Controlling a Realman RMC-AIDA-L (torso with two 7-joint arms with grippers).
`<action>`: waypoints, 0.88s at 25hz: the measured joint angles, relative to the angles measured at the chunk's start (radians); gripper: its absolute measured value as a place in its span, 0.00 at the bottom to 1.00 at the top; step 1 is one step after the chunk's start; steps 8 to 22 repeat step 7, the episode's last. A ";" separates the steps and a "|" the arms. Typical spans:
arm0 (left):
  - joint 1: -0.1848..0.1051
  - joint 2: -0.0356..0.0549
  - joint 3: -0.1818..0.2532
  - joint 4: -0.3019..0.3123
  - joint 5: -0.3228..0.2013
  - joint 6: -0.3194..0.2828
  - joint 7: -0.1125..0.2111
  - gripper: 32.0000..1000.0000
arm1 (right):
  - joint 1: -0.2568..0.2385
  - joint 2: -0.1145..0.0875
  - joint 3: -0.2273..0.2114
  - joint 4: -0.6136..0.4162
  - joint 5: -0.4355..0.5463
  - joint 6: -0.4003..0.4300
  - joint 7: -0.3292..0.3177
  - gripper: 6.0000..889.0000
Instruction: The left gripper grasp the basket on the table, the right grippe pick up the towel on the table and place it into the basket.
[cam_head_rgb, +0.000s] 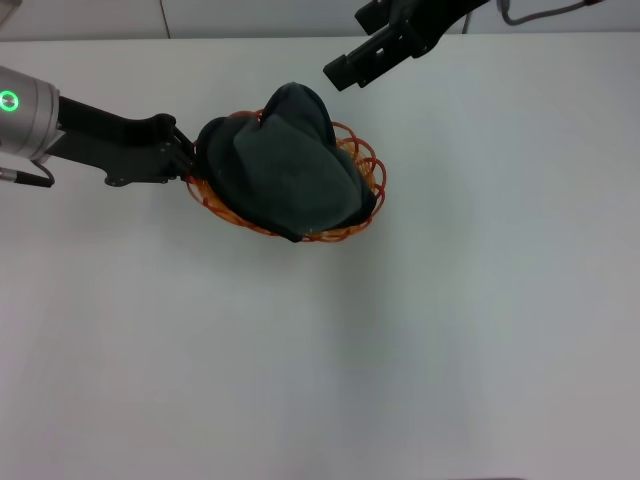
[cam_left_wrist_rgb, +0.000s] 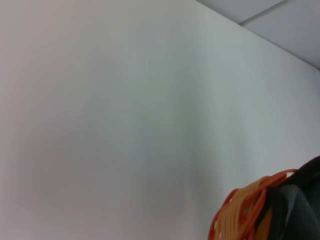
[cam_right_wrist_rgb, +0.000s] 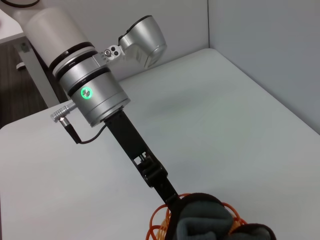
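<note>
Towel lies in the basket; placement appears complete. Left gripper grips the basket rim. Right gripper hovers nearby, jaws parted, empty.

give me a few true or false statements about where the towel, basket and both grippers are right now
1. The towel lies in the basket. True.
2. The right gripper is holding the towel. False: it is off the towel, above the basket's far side, holding nothing.
3. The left gripper is at the basket's left rim. True.
4. The basket is tipped on its side on the table. False: it sits upright, with the towel heaped on top.
5. The towel covers the whole rim. False: orange loops show along the right and near edges.
</note>
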 joint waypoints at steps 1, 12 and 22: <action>0.000 0.0000 0.001 0.000 0.000 0.000 0.000 0.04 | 0.000 0.000 0.000 0.000 0.000 0.000 0.000 0.98; 0.000 0.0000 0.002 0.000 0.001 -0.003 0.001 0.04 | -0.001 0.000 0.000 -0.001 0.000 0.000 0.001 0.98; 0.000 0.0000 0.002 0.000 0.001 -0.003 0.001 0.04 | -0.001 0.000 0.000 -0.001 0.000 0.000 0.001 0.98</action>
